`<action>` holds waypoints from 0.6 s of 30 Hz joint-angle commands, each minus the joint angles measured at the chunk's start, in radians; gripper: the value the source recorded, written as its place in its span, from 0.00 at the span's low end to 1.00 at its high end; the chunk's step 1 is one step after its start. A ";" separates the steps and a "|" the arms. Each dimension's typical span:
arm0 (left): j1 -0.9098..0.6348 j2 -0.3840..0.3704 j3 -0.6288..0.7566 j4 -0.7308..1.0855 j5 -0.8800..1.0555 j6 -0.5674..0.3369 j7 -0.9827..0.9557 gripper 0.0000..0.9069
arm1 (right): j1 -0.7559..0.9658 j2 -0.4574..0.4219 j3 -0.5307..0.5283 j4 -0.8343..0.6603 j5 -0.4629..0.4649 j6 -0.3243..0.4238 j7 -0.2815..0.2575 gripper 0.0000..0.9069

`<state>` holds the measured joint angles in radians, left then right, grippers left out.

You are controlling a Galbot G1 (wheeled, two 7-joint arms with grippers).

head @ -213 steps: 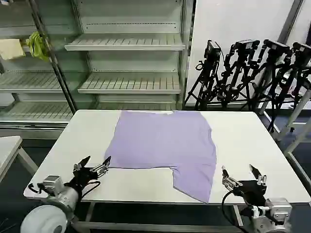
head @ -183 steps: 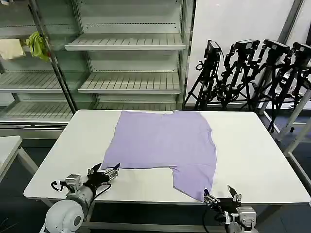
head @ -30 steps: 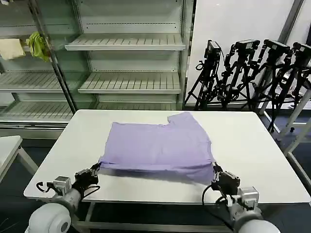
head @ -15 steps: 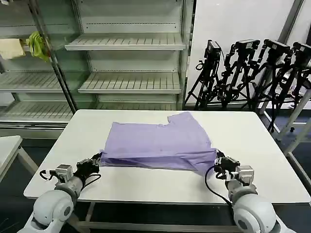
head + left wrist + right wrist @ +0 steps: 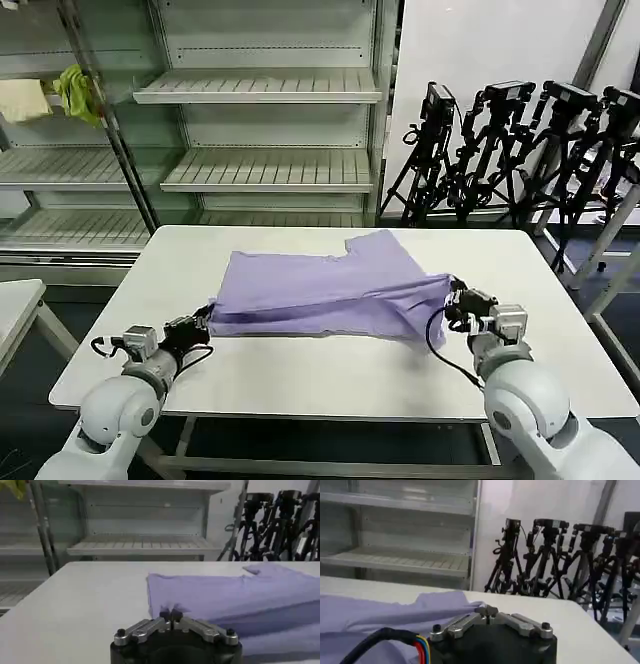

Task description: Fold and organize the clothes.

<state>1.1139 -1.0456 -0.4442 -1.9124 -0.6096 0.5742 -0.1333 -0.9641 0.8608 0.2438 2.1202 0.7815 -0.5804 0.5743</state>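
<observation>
Two arms reaching low over table (image 5: 300, 375), left gripper (image 5: 203, 322) and right gripper (image 5: 452, 297) each pinching T-shirt (image 5: 330, 285) hem

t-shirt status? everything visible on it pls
The T-shirt is plain lavender, soft thin fabric, partly folded on the white table, near edge lifted and carried toward the far side. One sleeve sticks out at the far right. The left tool is shut on its near-left corner, the right tool shut on its near-right corner. No print is visible.
</observation>
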 commanded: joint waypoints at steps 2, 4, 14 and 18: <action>-0.029 -0.002 0.020 0.033 0.007 -0.001 0.000 0.02 | 0.059 -0.011 -0.013 -0.015 0.013 0.000 0.003 0.00; -0.033 -0.004 0.029 0.042 0.015 -0.002 0.001 0.01 | 0.044 -0.008 -0.019 -0.018 0.006 0.000 0.000 0.00; -0.040 -0.009 0.045 0.064 0.033 -0.004 0.005 0.02 | -0.036 -0.004 -0.029 -0.019 -0.045 0.000 -0.021 0.00; -0.043 -0.008 0.047 0.069 0.040 -0.004 0.003 0.02 | -0.050 -0.003 -0.041 -0.025 -0.063 0.000 -0.030 0.00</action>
<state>1.0768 -1.0518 -0.4014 -1.8534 -0.5720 0.5704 -0.1303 -1.0023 0.8663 0.1973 2.0884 0.7179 -0.5808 0.5424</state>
